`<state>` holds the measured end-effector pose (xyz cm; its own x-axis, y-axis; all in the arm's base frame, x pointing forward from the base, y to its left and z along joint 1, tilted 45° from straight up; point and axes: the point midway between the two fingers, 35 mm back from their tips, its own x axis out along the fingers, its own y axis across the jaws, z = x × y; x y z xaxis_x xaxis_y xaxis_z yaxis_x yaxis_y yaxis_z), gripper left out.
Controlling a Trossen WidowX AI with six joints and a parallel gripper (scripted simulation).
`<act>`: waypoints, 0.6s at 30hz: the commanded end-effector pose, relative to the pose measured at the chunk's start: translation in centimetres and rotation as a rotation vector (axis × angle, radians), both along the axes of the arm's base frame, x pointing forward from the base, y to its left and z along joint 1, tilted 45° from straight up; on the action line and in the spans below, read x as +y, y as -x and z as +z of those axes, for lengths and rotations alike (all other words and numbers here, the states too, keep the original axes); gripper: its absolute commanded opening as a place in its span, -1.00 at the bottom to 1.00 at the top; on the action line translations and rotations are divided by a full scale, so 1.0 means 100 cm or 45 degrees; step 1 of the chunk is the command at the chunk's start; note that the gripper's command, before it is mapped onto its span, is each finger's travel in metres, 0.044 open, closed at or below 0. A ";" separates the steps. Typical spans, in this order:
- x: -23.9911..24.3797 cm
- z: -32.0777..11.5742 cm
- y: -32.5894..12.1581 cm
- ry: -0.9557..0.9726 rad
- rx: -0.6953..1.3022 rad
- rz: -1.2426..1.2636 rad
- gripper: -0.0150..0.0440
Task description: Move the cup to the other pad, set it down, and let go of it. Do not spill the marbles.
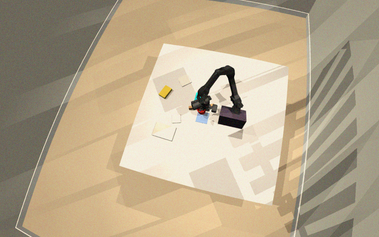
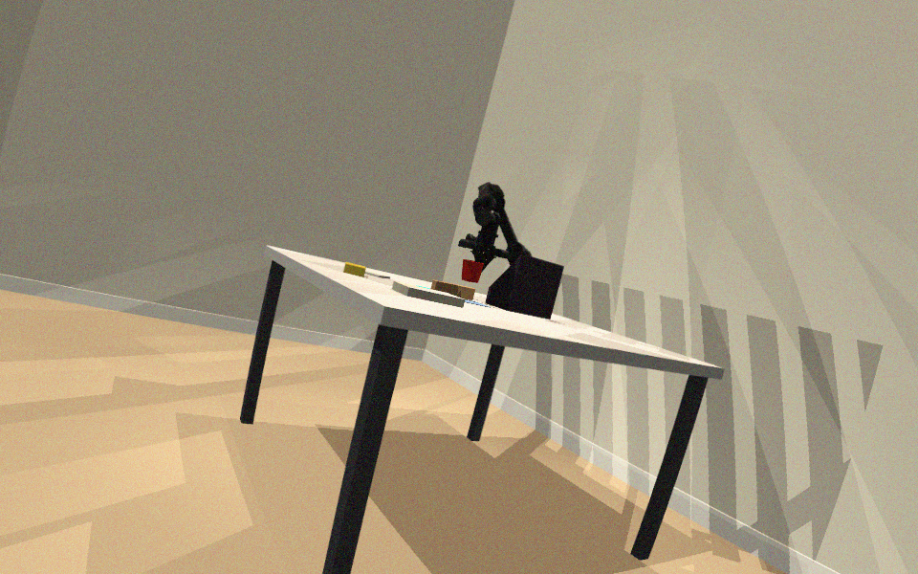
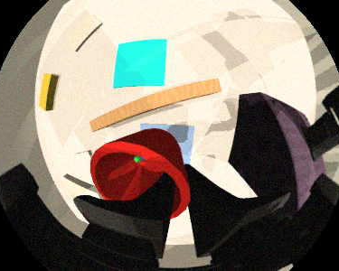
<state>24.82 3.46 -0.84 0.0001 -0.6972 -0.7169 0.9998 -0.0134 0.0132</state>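
Red cup [image 3: 139,174], unlabelled, in claw [image 3: 178,210] above pale blue pad [image 3: 169,135]

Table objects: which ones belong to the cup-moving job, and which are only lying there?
Job:
red marble-filled cup, held in black pincer
pale blue square pad
cyan square pad

Lying about:
orange wooden bar
yellow block
cream flat slab
two small white tiles

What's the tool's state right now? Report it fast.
Tool: closed on the red cup, which is lifted off the table.
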 end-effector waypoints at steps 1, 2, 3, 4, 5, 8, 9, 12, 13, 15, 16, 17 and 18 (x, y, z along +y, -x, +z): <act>-0.008 0.009 -0.004 0.003 0.000 0.002 -0.49; -0.010 0.011 -0.004 0.003 0.000 0.002 -0.49; -0.012 0.013 -0.005 0.003 0.000 0.002 -0.49; -0.013 0.014 -0.006 0.003 0.000 0.002 -0.49; -0.015 0.016 -0.007 0.004 0.000 0.002 -0.49; -0.021 0.022 -0.009 0.004 0.000 0.002 -0.49; -0.022 0.024 -0.010 0.004 0.000 0.002 -0.49; -0.028 0.029 -0.013 0.004 -0.001 0.002 -0.49; -0.030 0.031 -0.013 0.005 -0.001 0.002 -0.49; -0.033 0.035 -0.015 0.005 -0.001 0.002 -0.49; -0.035 0.036 -0.016 0.005 -0.001 0.002 -0.49; -0.037 0.038 -0.017 0.005 -0.001 0.002 -0.49; -0.038 0.040 -0.017 0.005 -0.001 0.002 -0.49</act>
